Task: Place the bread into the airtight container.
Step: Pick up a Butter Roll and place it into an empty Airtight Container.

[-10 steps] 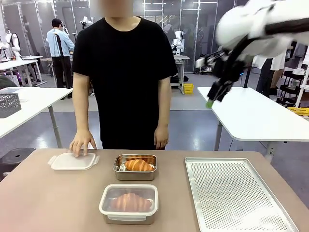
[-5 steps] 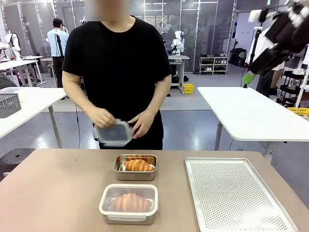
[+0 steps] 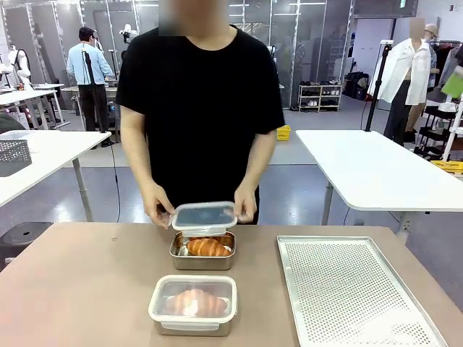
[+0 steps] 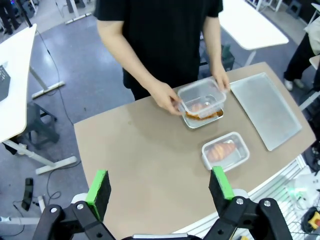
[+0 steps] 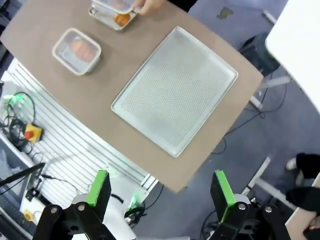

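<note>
A croissant, the bread, lies in an open steel container at the table's middle, also seen in the left wrist view. The person's hands hold a clear lid just above it. Nearer me, a second container with its lid on holds another croissant. My left gripper hangs high above the table's near side, open and empty. My right gripper is open and empty too, high above the table's right end, looking down on the tray and the lidded container.
A perforated metal tray lies bare on the right half of the table; it shows too in the right wrist view. The person stands at the far edge. White tables stand beyond on both sides.
The person lifted the clear lid from the table's left and brought it over the open container. My right arm swung up and away to the right.
</note>
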`<state>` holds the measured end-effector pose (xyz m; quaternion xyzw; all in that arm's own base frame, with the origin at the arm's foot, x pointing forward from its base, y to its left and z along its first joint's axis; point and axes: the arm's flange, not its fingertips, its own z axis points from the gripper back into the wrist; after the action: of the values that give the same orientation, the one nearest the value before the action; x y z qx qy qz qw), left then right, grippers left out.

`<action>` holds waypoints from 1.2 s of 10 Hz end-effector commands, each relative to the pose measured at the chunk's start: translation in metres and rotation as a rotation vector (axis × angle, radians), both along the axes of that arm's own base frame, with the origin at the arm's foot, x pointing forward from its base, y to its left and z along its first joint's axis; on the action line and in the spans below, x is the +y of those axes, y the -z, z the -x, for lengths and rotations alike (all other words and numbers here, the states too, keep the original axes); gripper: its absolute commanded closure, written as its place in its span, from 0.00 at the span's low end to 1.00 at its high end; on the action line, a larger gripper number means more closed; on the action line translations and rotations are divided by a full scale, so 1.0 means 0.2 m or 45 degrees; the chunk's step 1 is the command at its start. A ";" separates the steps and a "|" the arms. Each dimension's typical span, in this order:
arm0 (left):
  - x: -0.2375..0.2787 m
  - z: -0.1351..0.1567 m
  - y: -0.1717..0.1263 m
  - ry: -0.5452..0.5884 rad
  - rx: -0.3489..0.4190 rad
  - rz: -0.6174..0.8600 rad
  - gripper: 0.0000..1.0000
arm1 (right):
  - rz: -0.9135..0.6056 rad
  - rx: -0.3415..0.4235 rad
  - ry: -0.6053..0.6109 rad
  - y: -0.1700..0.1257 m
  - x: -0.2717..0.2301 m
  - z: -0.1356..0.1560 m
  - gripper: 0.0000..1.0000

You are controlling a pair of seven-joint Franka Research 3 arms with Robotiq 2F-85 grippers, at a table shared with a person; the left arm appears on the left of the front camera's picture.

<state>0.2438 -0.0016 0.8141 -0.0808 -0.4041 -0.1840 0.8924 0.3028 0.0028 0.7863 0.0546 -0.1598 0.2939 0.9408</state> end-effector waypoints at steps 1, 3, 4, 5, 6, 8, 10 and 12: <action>0.00 0.00 -0.01 0.002 -0.004 -0.012 0.00 | -0.014 0.061 0.066 -0.02 0.06 -0.04 0.00; 0.00 0.00 -0.01 0.002 -0.004 -0.012 0.00 | -0.003 0.031 0.020 -0.02 0.01 0.00 0.00; 0.00 0.00 -0.01 0.002 -0.004 -0.012 0.00 | -0.003 0.031 0.020 -0.02 0.01 0.00 0.00; 0.00 0.00 -0.01 0.002 -0.004 -0.012 0.00 | -0.003 0.031 0.020 -0.02 0.01 0.00 0.00; 0.00 0.00 -0.01 0.002 -0.004 -0.012 0.00 | -0.003 0.031 0.020 -0.02 0.01 0.00 0.00; 0.00 0.00 -0.01 0.002 -0.004 -0.012 0.00 | -0.003 0.031 0.020 -0.02 0.01 0.00 0.00; 0.00 0.00 -0.01 0.002 -0.004 -0.012 0.00 | -0.003 0.031 0.020 -0.02 0.01 0.00 0.00; 0.00 0.00 -0.01 0.002 -0.004 -0.012 0.00 | -0.003 0.031 0.020 -0.02 0.01 0.00 0.00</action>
<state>0.2437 -0.0016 0.8141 -0.0808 -0.4041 -0.1840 0.8924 0.3028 0.0086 0.7900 0.0623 -0.1480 0.2808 0.9462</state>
